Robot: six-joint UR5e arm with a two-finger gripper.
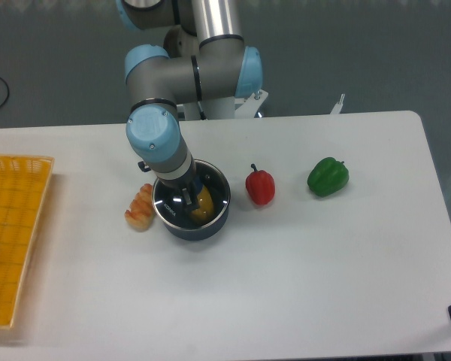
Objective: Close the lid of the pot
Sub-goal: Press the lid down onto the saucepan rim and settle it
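we see the gripper [189, 197] down over the pot [192, 201], the lid [210, 194] sitting on it near the table's [301, 263] middle; we cannot tell its grasp. red pepper [260, 186] just right, pastry [140, 208] left.

The gripper [189, 197] hides much of the pot [192, 207]; its fingers' state is unclear; the yellow basket [15, 241] is cut off at the left edge
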